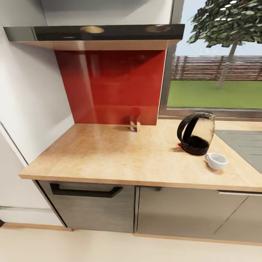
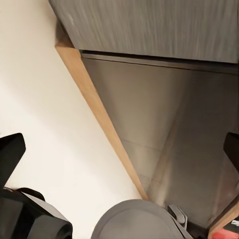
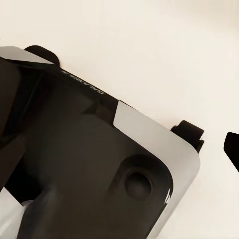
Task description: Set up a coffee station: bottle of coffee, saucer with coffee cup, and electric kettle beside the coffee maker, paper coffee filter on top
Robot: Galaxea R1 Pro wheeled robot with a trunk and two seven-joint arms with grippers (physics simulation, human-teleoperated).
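The electric kettle [image 1: 195, 134], dark and glassy with a loop handle, stands on the countertop [image 1: 109, 153] toward the right. A white coffee cup [image 1: 216, 161] sits just in front of it, near the counter's front edge. The coffee maker, bottle of coffee, paper coffee filter and saucer are out of view. My left gripper [image 2: 119, 152] is open, its dark fingertips [image 2: 10, 154] at the frame's two sides, pointing at the cabinet fronts low down. My right gripper [image 3: 119, 149] looks open, one fingertip [image 3: 232, 149] at the edge, hanging over my own base and the pale floor.
A small glassy container [image 1: 135, 123] stands against the red backsplash [image 1: 112, 83]. A steel sink [image 1: 245, 143] lies right of the kettle. A dark hood [image 1: 94, 33] overhangs the counter. Below is a drawer with a black handle [image 1: 85, 191]. A white wall bounds the left.
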